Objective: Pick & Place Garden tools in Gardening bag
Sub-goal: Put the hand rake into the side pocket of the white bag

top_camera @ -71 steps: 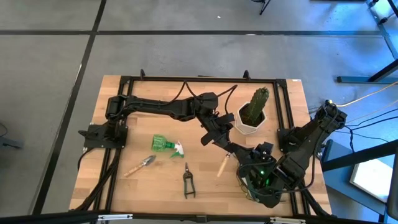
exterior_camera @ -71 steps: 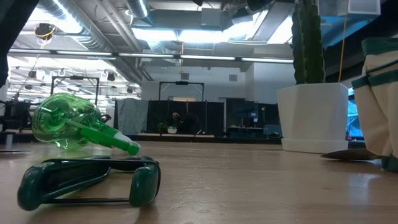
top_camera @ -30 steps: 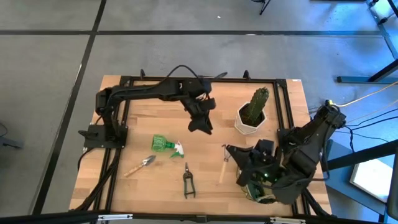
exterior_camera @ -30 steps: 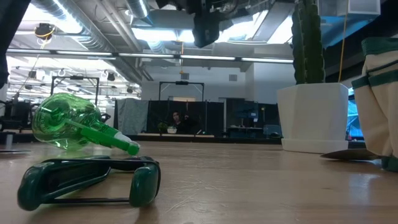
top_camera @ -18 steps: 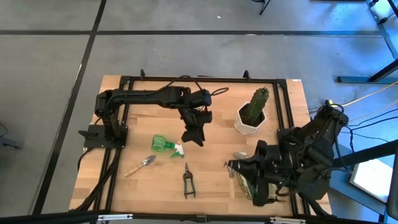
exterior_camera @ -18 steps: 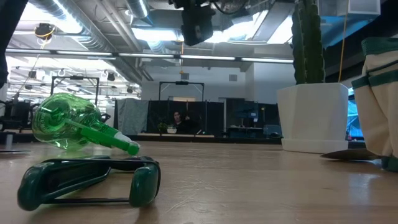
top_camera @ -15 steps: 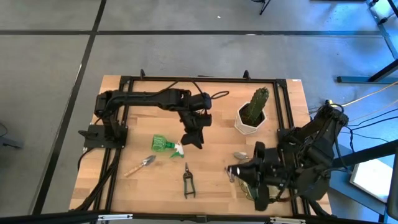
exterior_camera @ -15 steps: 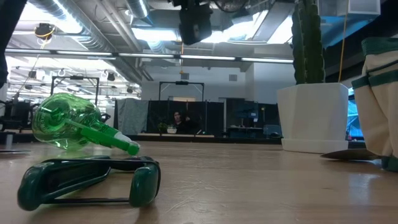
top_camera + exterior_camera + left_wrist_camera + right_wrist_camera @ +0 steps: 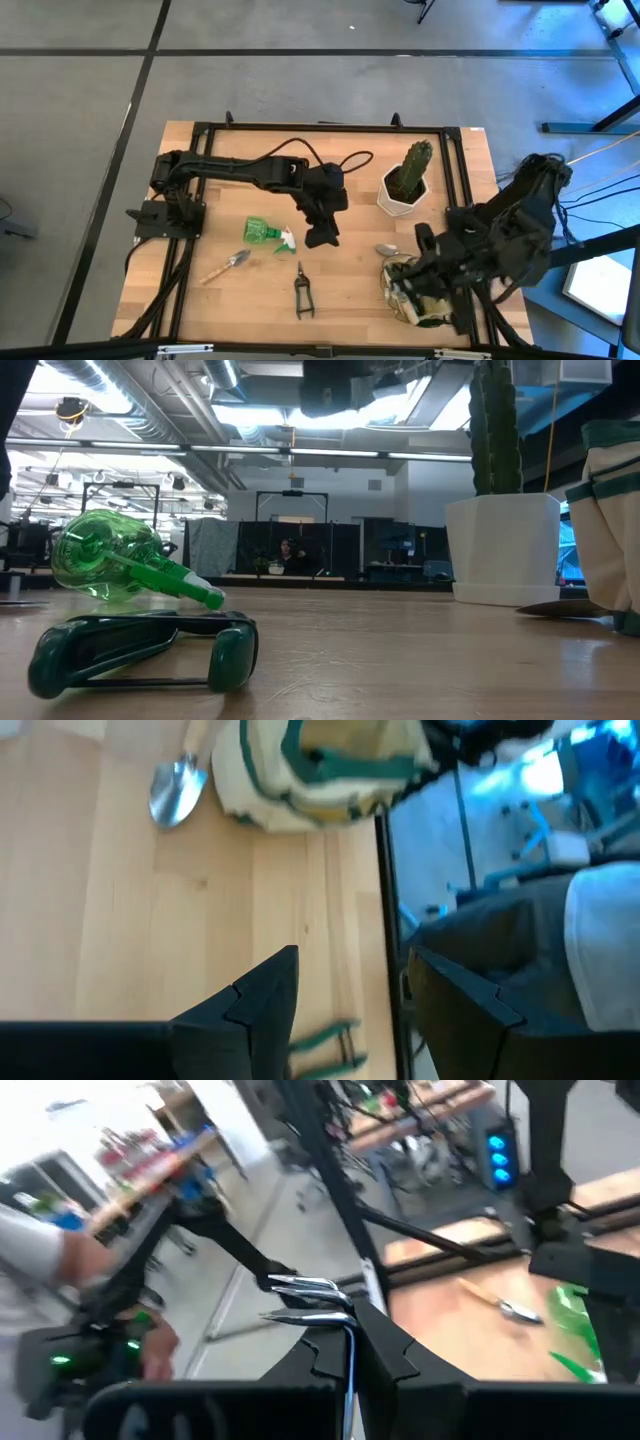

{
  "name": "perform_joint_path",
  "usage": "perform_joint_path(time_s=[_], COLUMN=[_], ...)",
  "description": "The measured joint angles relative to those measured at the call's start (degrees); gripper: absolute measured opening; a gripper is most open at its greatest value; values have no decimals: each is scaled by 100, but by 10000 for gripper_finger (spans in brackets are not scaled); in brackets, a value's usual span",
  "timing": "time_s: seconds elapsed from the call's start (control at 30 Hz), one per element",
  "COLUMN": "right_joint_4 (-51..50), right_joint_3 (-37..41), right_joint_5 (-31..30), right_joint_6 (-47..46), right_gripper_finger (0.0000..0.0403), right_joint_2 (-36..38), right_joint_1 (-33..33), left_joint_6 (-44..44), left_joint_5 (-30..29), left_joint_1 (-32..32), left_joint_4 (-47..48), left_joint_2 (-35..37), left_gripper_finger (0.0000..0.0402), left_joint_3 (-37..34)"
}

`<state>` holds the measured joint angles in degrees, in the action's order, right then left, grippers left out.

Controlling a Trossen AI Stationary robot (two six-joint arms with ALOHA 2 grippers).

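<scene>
My left gripper (image 9: 322, 237) hovers open over the table's middle (image 9: 350, 990), right of the green spray bottle (image 9: 262, 232), touching nothing. Black pruning shears (image 9: 303, 292) and a wooden-handled trowel (image 9: 228, 265) lie near the front edge. The khaki gardening bag (image 9: 403, 297) stands at the front right, mostly under my right arm. A second trowel's silver blade (image 9: 175, 792) lies on the wood beside the bag. My right gripper (image 9: 345, 1325) is shut, raised above the bag and pointing toward the left edge. Bright metal glints at its tips; it belongs to the wooden-handled tool I hold.
A cactus in a white hexagonal pot (image 9: 405, 182) stands at the far right, behind the bag. A black frame (image 9: 320, 128) runs round the table's edges. Bare wood lies between the shears and the bag (image 9: 345, 290). A person stands beyond the table's near edge (image 9: 600, 950).
My left gripper has swung toward the near edge, opening partway, and now hangs beside the spray bottle's nozzle. My right arm has pulled back toward the right edge, risen and rolled. The wooden-handled tool that lay left of the bag is now in my right gripper.
</scene>
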<state>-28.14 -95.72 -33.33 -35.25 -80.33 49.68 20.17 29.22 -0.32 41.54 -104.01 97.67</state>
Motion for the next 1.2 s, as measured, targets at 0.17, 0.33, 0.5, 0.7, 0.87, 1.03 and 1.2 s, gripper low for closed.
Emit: perform_joint_path(time_s=[0.17, 0.33, 0.5, 0.7, 0.87, 1.03, 1.2], right_joint_4=[2233, 5669, 8071, 8172, 6609, 4761, 3388], right_joint_3=[2003, 4188, 5669, 6374, 6556, 6550, 6548], right_joint_5=[281, 1270, 2185, 2333, 1546, 177, -1189], right_joint_6=[278, 381, 261, 125, 219, 378, -226], right_gripper_finger=[5, 5, 5, 5, 5, 5, 5], right_joint_2=[879, 1509, 1563, 1838, 2567, 3316, 3627], right_joint_1=[133, 118, -29, -136, -93, 89, 139], left_joint_6=[665, 1163, 1746, 2106, 2326, 2389, 2368], left_joint_5=[-422, -1100, -1666, -1793, -1817, -2150, -3188], left_joint_1=[-139, -275, -370, -459, -500, -564, -614], left_joint_4=[-524, -603, -714, -849, -997, -1064, -1127], left_joint_2=[-4, -9, -110, -352, -571, -667, -659], left_gripper_finger=[184, 184, 184, 184, 184, 184, 184], left_joint_3=[0, 0, -3, -3, -7, -5, -4])
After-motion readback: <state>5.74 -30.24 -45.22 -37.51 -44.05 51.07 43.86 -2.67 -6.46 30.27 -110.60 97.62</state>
